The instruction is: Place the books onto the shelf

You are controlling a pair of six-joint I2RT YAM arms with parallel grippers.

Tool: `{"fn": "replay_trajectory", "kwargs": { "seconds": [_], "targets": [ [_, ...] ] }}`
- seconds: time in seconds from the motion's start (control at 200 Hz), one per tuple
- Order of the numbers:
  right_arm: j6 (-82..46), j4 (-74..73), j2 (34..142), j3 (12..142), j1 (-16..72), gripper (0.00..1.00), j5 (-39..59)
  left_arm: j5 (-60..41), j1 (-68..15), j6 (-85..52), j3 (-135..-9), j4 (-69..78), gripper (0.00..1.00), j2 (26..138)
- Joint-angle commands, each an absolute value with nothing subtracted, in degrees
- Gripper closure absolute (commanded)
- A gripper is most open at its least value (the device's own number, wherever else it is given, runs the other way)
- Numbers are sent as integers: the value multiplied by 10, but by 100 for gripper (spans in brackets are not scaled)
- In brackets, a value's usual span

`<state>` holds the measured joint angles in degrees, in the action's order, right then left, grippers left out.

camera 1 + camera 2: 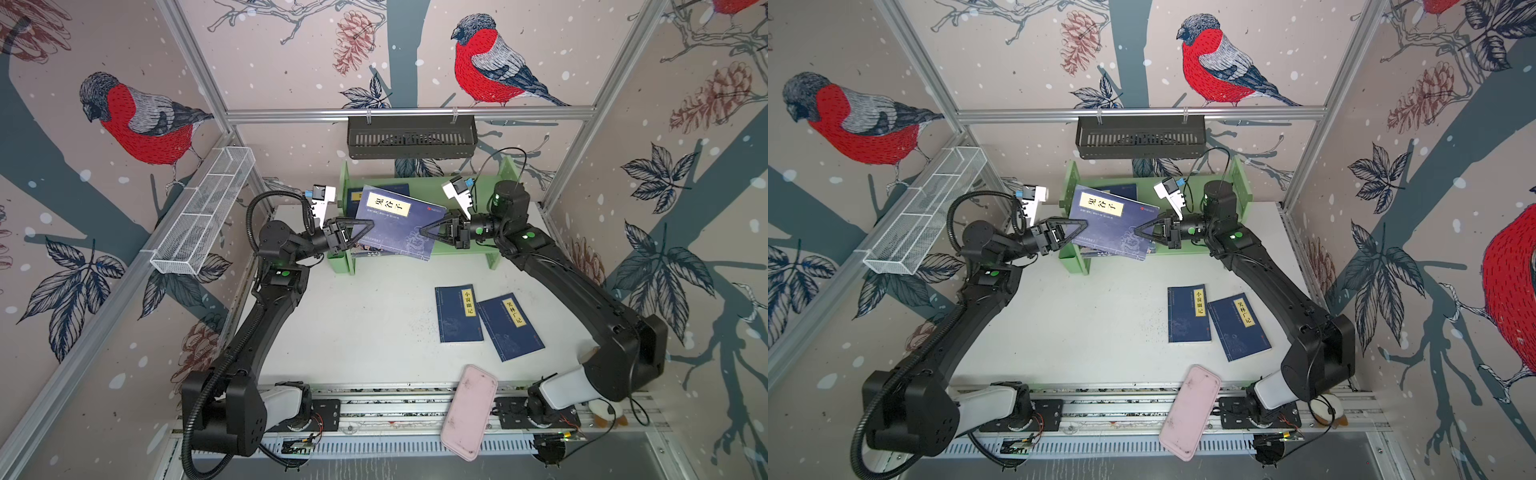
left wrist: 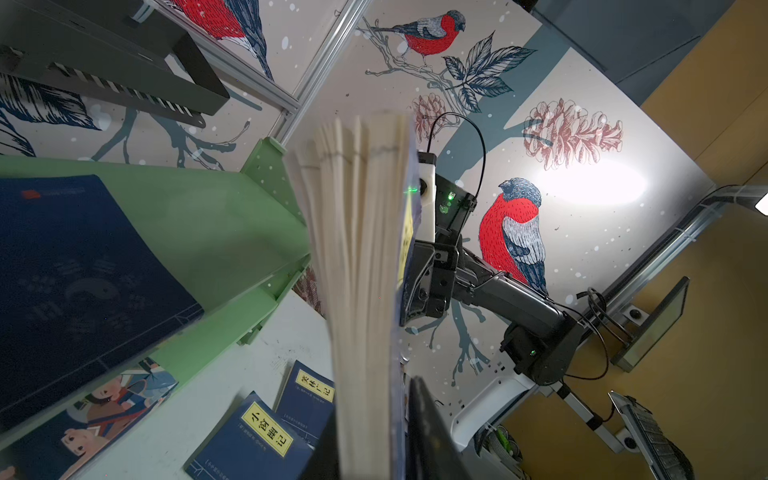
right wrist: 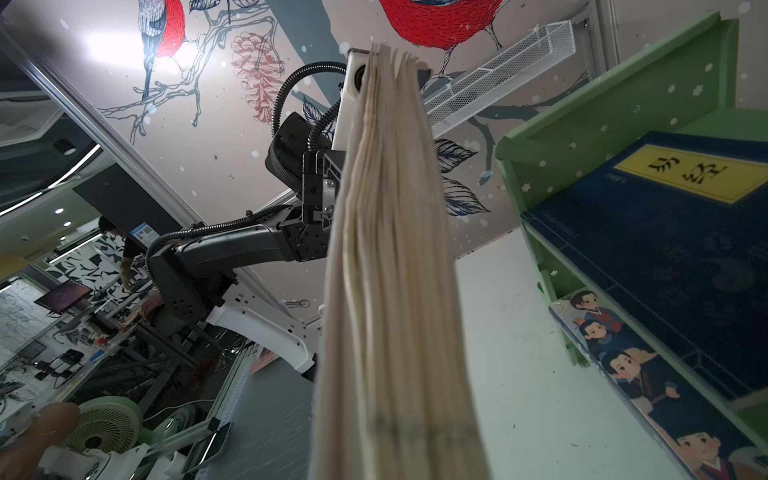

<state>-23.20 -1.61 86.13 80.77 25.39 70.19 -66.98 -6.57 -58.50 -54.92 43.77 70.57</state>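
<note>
Left jaws and right jaws are both clamped on opposite edges of the same navy paperback [image 1: 399,224], which hangs tilted right in front of the light green shelf [image 1: 506,176]. My worry: with two arms on one thin book, any uneven pull could bend it or let it slip. Its low corner could also snag the shelf's front edge or shove the navy book [image 3: 648,249] lying on the top tier. A cartoon-cover book [image 3: 623,365] sits on the lower tier. Two more paperbacks [image 1: 459,313] [image 1: 511,326] lie on the worktop [image 1: 353,332], with a pink case [image 1: 469,411] at the front. A black slotted basket [image 1: 411,137] hangs above the shelf, so headroom's tight.
</note>
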Motion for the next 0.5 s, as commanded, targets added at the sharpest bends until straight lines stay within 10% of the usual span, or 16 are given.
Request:
{"fn": "replay_trajectory", "kwargs": {
  "seconds": [0.0, 0.13, 0.495],
  "targets": [
    [-214, -14, 864, 817, 253, 80, 711, -668, -68, -605, -545, 476, 100, 707],
    [-251, -54, 852, 794, 245, 45, 661, -643, -67, -614, -549, 478, 100, 710],
    [-436, -293, 821, 678, 252, 45, 625, -583, -67, -744, -555, 592, 100, 741]
  ]
}}
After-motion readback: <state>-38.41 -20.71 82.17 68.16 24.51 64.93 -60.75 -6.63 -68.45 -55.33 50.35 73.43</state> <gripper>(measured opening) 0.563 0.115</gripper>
